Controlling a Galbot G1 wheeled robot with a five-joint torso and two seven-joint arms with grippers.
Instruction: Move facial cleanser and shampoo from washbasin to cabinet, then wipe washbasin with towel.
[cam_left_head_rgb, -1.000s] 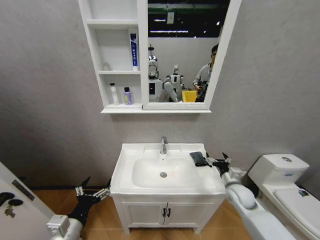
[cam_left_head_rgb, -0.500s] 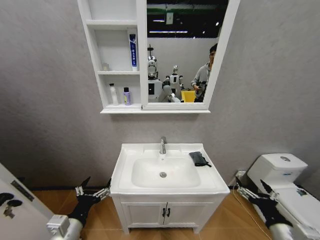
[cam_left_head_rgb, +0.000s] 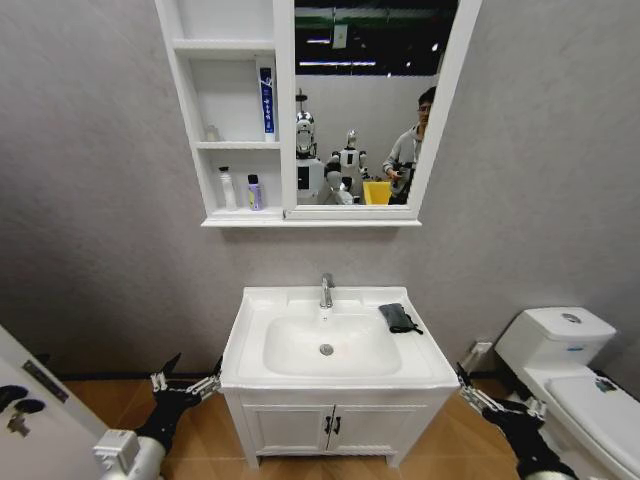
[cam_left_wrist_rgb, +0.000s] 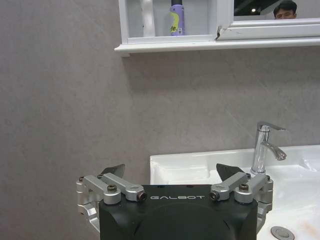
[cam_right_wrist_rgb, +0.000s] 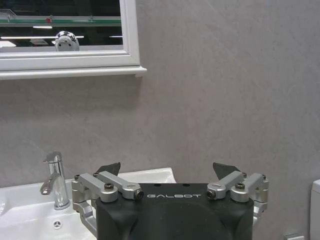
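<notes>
The white washbasin (cam_left_head_rgb: 246, 340) with its chrome tap (cam_left_head_rgb: 326, 290) stands in the middle of the head view. On its right rim lies the dark folded towel (cam_left_head_rgb: 399, 317). Above hangs the cabinet (cam_left_head_rgb: 284, 110). A white bottle (cam_left_head_rgb: 229, 188) and a purple bottle (cam_left_head_rgb: 254, 192) stand on its lowest shelf; I cannot tell which is the facial cleanser and which the shampoo. My left gripper (cam_left_head_rgb: 195, 367) hangs open, low beside the basin's left side. My right gripper (cam_left_head_rgb: 497, 396) hangs open, low to the basin's right. Both are empty, as the left gripper (cam_left_wrist_rgb: 170, 171) and right gripper (cam_right_wrist_rgb: 166, 170) also show.
A white toilet (cam_left_head_rgb: 560, 350) stands at the right, close to my right arm. Below the basin is a two-door floor vanity (cam_left_head_rgb: 335, 425). A blue tube (cam_left_head_rgb: 267, 100) stands on the cabinet's middle shelf. A white panel (cam_left_head_rgb: 30, 400) juts in at the lower left.
My right gripper has left the towel on the basin's right rim and moved to the right of the vanity. The towel stays put. The left arm has not moved.
</notes>
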